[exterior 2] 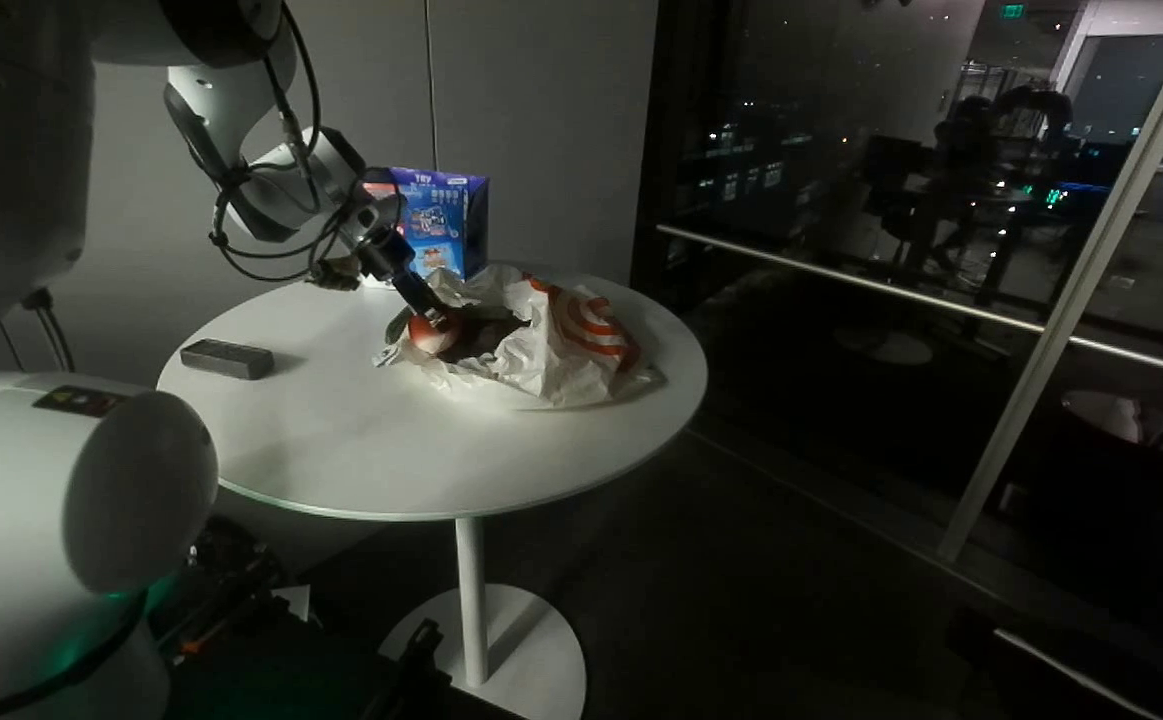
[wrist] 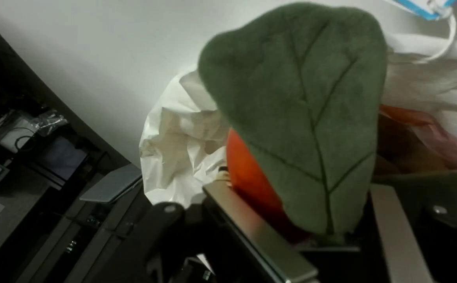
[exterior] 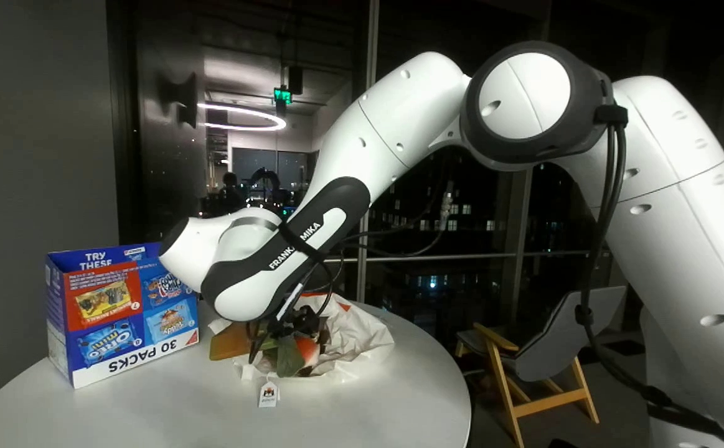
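A round red-orange and white plush-looking fruit (exterior 2: pixel 431 334) with a large green leaf rests at the mouth of a crumpled white bag (exterior 2: pixel 556 350). In the wrist view the leaf (wrist: pixel 303 102) covers most of the red fruit (wrist: pixel 248 173). My gripper (wrist: pixel 299 188) points down with its fingers spread on either side of the fruit. The left pad lies close against the red side. A dark gap shows between leaf and right pad; contact there is hidden. In an exterior view the gripper (exterior 2: pixel 429 310) is at the fruit's top. The fruit (exterior: pixel 307 352) is partly hidden by its leaf.
A blue snack box (exterior: pixel 134 311) stands on the round white table (exterior: pixel 362 414). An orange-brown item (exterior: pixel 230 341) lies beside the bag. A white tag (exterior: pixel 268 394) lies in front. A dark grey block (exterior 2: pixel 227 358) sits near the table's edge. A chair (exterior: pixel 545 348) stands beyond.
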### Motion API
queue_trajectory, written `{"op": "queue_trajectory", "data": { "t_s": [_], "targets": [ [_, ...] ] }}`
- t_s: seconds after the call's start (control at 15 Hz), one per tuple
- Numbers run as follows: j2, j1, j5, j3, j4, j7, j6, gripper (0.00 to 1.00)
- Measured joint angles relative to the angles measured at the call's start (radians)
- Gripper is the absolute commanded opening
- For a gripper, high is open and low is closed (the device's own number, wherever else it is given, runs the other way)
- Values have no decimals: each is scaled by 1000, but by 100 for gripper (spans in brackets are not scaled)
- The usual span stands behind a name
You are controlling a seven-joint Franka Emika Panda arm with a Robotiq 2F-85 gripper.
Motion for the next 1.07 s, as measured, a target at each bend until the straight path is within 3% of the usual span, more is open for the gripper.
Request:
{"op": "queue_trajectory", "data": {
  "t_s": [0.6,1.07],
  "targets": [
    [-40,-1,-39,88,-6,-10,-9,100],
    [-38,-5,-39,92,-15,-12,-14,100]
  ]
}}
